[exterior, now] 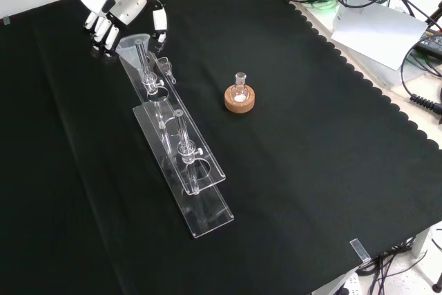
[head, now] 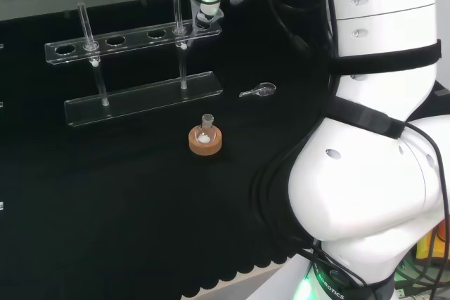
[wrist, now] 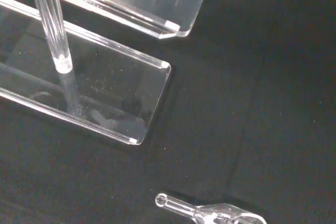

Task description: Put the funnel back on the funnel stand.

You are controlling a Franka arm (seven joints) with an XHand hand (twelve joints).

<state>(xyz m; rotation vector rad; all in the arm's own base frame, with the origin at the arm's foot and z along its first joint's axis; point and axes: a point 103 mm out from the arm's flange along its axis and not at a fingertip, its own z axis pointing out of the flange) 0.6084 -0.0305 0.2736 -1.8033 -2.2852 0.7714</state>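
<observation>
Hand (exterior: 110, 15) straight-fingered beside one funnel (exterior: 132, 46) on one stand (exterior: 200, 177)

White arm links (head: 365, 194), black straps, black-and-white hand (exterior: 110, 5)

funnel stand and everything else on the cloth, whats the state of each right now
funnel: seated in the end hole of the stand's top plate, upright
funnel stand: upright on the cloth, other holes empty
hand: at the funnel end of the stand, fingers straight
flask: upright on its cork ring, white bit inside
glass stopper: lying on its side
</observation>
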